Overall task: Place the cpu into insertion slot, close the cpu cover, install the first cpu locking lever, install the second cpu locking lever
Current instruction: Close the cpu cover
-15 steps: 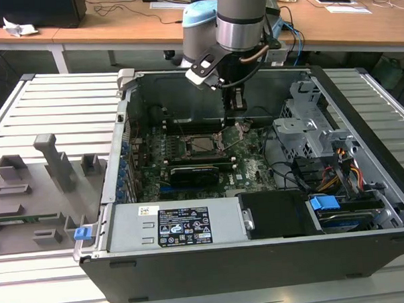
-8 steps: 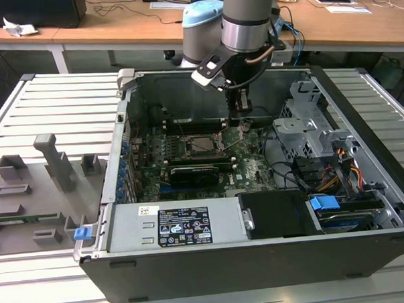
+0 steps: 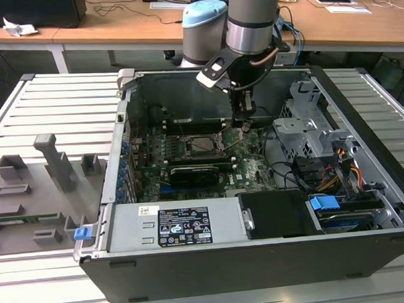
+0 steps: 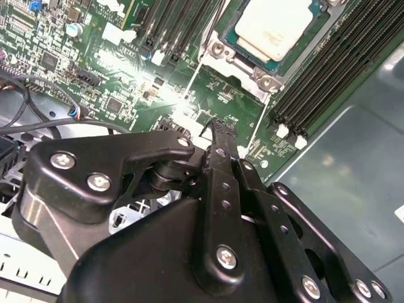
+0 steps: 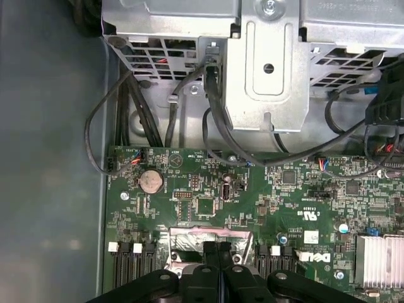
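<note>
Gripper (image 4: pixel 221 129) near one cpu (image 4: pixel 278 25)

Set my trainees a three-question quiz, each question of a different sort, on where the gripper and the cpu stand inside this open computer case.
1. True or false: the gripper is holding the cpu.
2. Pick one. In both wrist views the jaws stand: A) wide open; B) shut together with nothing between them; C) clamped on a black cable.
3. Fill in the blank: in the exterior view, the gripper hangs to the exterior view's ____ of the cpu.

Key: 1 false; 2 B; 3 right.
</note>
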Motion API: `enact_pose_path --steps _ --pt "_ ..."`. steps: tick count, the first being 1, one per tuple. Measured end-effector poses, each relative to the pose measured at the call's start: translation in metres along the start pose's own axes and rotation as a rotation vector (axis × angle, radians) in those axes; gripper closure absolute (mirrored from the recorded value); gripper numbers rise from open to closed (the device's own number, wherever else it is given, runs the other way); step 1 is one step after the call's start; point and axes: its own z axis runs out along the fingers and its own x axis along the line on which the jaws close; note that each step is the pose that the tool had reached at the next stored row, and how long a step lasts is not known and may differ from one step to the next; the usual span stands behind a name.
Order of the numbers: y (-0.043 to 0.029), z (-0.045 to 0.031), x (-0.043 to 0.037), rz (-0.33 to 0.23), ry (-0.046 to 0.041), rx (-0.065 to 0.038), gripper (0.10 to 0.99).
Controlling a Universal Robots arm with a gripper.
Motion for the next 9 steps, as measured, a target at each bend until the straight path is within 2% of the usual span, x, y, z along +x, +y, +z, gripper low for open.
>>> enact_pose_path --steps 9 --pt "0.0045 0.0006 0.0 0.0 0.0002 0.0 0.98"
